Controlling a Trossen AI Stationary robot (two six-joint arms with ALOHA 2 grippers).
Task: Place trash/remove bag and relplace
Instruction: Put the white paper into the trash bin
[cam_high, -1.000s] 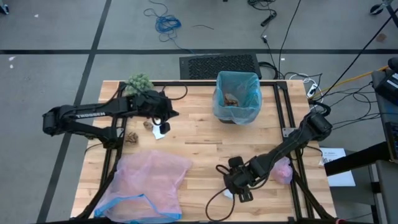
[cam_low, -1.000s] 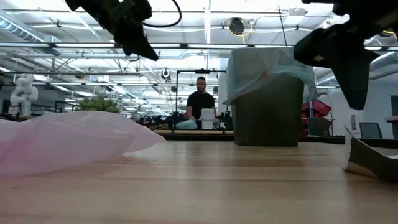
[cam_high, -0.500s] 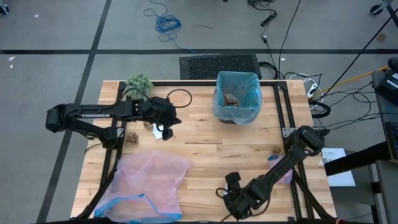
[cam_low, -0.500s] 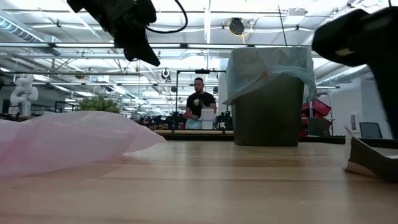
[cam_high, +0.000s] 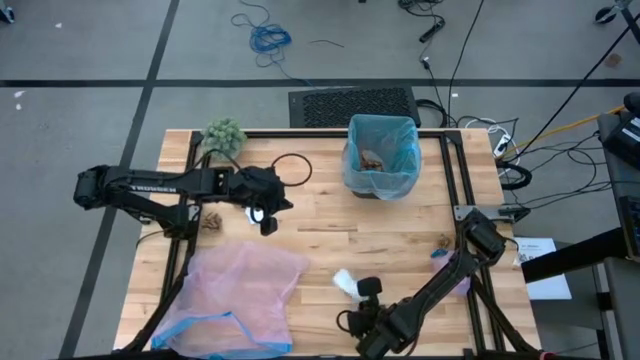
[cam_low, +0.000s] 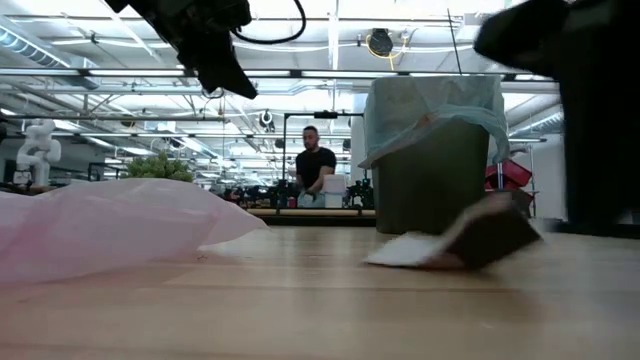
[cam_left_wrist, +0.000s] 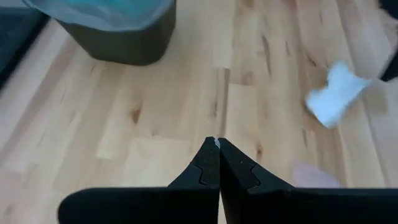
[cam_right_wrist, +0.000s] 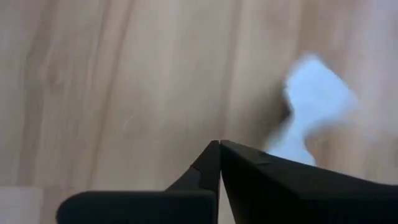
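Claw tips of the right arm (cam_right_wrist: 219, 146) are seen pressed together and empty, just beside a white paper scrap (cam_high: 346, 283) lying near the table's (cam_high: 330, 235) front edge. For a clean pickup, the tips should be spread first, then lowered astride the scrap. The blue bag (cam_high: 380, 155) lines the bin at the back edge. The left claw (cam_left_wrist: 217, 144), also closed and empty, hovers toward the left edge.

Wooden table (cam_high: 320, 235), lined bin (cam_high: 380, 160), pink bag (cam_high: 240, 290), white scrap (cam_high: 345, 283), green plant (cam_high: 224, 133)
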